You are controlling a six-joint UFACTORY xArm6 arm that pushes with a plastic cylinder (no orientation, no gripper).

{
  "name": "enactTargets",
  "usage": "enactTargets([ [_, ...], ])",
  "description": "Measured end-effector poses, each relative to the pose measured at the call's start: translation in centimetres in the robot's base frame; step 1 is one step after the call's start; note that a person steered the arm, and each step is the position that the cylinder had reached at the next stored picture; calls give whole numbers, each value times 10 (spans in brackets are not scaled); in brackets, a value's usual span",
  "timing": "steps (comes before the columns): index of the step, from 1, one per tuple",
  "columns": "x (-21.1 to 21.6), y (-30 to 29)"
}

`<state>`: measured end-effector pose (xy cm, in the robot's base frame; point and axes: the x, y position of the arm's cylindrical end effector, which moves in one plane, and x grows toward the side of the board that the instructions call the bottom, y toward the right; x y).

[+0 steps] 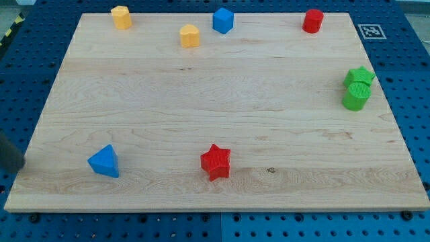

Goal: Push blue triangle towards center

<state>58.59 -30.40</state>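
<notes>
The blue triangle (pixel 104 161) lies flat on the wooden surface (pixel 222 101), in the corner at the view's bottom left, well apart from the middle of the board. My tip cannot be made out for certain: a dark blurred shape at the view's left edge (pixel 11 151), level with the triangle and to its left, may be the arm, but its lower end does not show clearly, so the tip's place relative to the blocks cannot be told. No pincer can be made out on this arm, and no opening or hold can be reported; nothing is seen touching the triangle. Outward from the triangle, toward the view's right along the bottom, a red star (pixel 216 162) sits near the lower edge of the surface, well apart from the triangle. At the view's right edge a green star (pixel 360 76) and a green cylinder (pixel 356 97) stand touching, the star above the cylinder in the view. Along the view's top, from left to right, stand a yellow block (pixel 121 17), six-sided as far as can be told, a second yellow block (pixel 190 35) a little lower, a blue block (pixel 223 20) of cube-like form just beside it, and a red cylinder (pixel 312 21) near the top right corner. A black-and-white marker tag (pixel 371 30) lies off the board on the blue perforated base (pixel 410 60).
</notes>
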Motion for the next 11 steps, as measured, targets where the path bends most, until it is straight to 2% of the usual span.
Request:
enactTargets([
  [1,8,0],
  [2,8,38],
  [3,6,111],
  [4,-5,137],
  [6,-23,136],
  [7,-53,125],
  [8,-65,127],
  [10,-61,163],
  [11,-73,202],
])
